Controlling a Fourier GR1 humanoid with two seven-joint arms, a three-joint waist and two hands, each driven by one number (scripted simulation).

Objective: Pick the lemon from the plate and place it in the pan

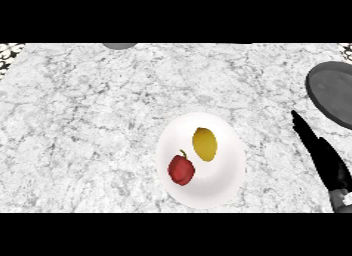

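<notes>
You see a white plate [208,192] sitting on the marbled bench [83,125], and it serves as your landmark here. The lemon [204,144] lies on the plate, in its upper half, untouched by either hand. Just below and to the left of the lemon, also on the plate, rests a red pepper [181,169] with a small green stem. To the right of the plate, apart from its rim, your right hand [319,150] comes in edge-on, its fingers [300,121] straight and pressed together, pointing up and away from you, holding nothing. Farther right and above the plate, the dark pan [340,95] sits at the bench's right edge, partly cut off. Far left of the plate, a dark sliver shows at the edge; you cannot tell what it is.
</notes>
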